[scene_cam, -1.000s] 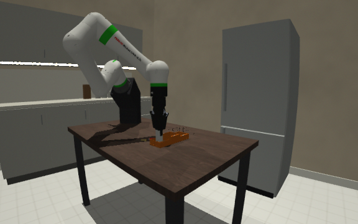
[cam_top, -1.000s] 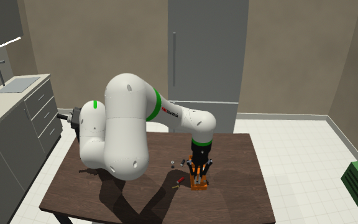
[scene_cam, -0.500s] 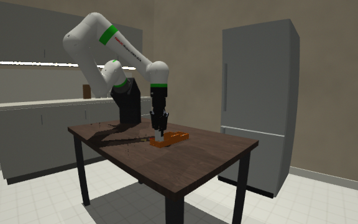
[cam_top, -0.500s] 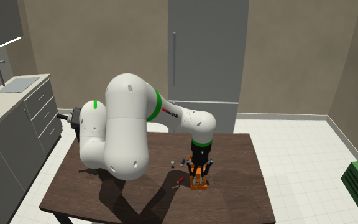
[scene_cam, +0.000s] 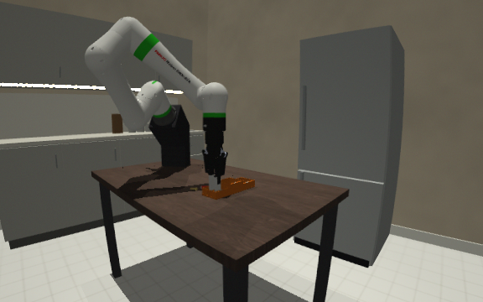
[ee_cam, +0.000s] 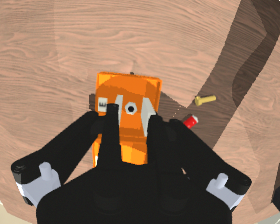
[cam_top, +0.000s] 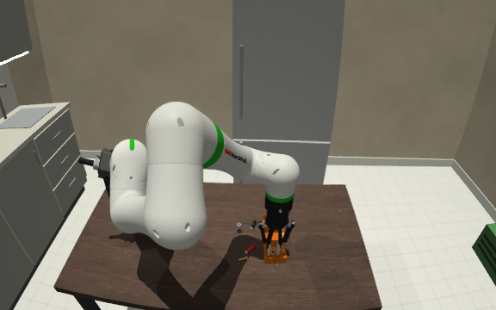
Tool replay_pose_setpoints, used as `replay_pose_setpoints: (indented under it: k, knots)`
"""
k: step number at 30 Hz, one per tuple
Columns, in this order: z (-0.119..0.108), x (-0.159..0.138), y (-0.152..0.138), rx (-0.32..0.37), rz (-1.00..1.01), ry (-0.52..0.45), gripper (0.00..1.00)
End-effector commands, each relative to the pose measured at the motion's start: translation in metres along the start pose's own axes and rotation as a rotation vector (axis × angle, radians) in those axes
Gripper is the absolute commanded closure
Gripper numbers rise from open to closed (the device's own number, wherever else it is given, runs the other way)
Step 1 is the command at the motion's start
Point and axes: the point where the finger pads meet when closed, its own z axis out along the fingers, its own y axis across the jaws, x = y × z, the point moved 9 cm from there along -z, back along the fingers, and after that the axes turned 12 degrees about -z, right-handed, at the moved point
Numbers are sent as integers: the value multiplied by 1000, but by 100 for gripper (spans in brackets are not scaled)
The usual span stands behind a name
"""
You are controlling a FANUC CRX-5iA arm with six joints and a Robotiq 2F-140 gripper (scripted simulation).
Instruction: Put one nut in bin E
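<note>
An orange row of bins (cam_top: pixel 275 246) lies on the dark wooden table; it also shows in the exterior view (scene_cam: pixel 229 187) and the wrist view (ee_cam: pixel 127 119). I cannot read the bin letters. My gripper (cam_top: pixel 276 247) points straight down into the end compartment nearest the top view. In the wrist view my gripper (ee_cam: pixel 132 105) has its fingers slightly apart, open. A small grey nut (ee_cam: pixel 131 107) lies loose between them, inside that compartment. Two more nuts (cam_top: pixel 238 224) (cam_top: pixel 238 231) lie on the table left of the bins.
A black bolt (cam_top: pixel 253 225) lies by the bins' far end. A red piece (cam_top: pixel 250 249) and a small yellow screw (cam_top: pixel 243 258) lie left of the bins; both show in the wrist view (ee_cam: pixel 189 121) (ee_cam: pixel 204 100). The arm's base stands at the table's left.
</note>
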Motion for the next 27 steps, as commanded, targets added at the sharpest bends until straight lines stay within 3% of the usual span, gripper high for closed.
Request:
replay_pose_setpoints:
  k: [1, 23, 27]
  knots:
    - [-2, 0, 0, 0, 0, 0, 81]
    - [-28, 0, 0, 0, 0, 0, 81]
    - [-48, 0, 0, 0, 0, 0, 81]
